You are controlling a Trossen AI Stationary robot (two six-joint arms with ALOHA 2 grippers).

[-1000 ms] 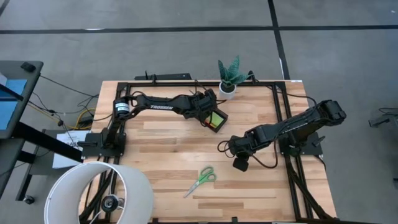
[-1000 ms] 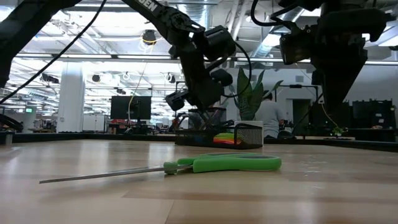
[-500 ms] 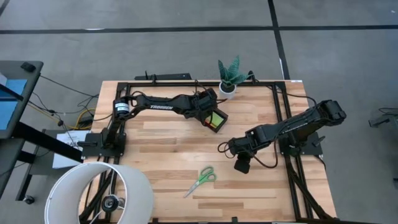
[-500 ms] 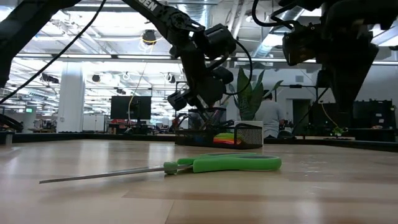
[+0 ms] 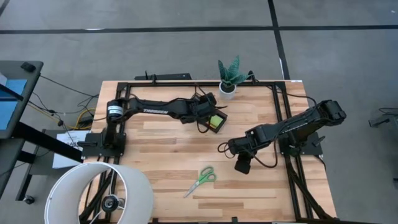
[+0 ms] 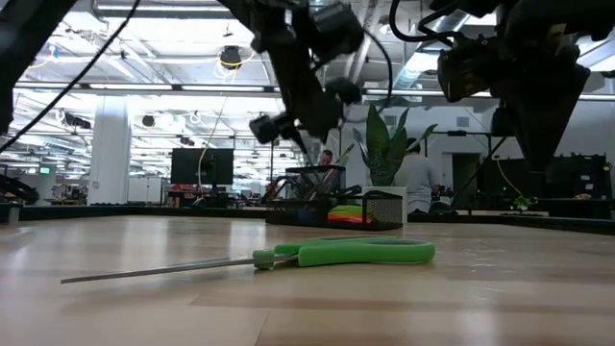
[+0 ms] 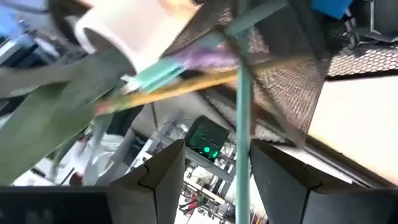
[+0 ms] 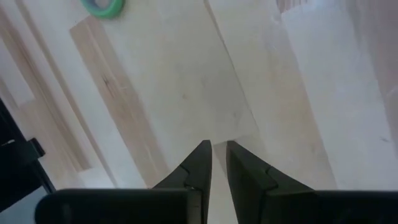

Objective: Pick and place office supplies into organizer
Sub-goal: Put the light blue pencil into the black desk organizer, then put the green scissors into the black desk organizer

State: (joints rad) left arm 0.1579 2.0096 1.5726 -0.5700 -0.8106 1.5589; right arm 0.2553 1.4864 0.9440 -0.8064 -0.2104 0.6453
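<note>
Left gripper raised a little, still over the small black mesh desk organizer; green-handled scissors not yet picked.

Dark fingers of the left gripper spread apart in its wrist view, nothing clamped between them, a teal pen standing past them in the mesh. Raised a little over the tray since half a second ago, so probably a delivery just finished. Lime-green sticky-note pad inside the organizer, upper centre of the high view. Right gripper fingers nearly together, holding nothing, over bare wooden table right of centre, well apart from the scissors at lower centre. Potted green plant just behind the organizer, near the top edge; nothing lying between right gripper and scissors.
</note>
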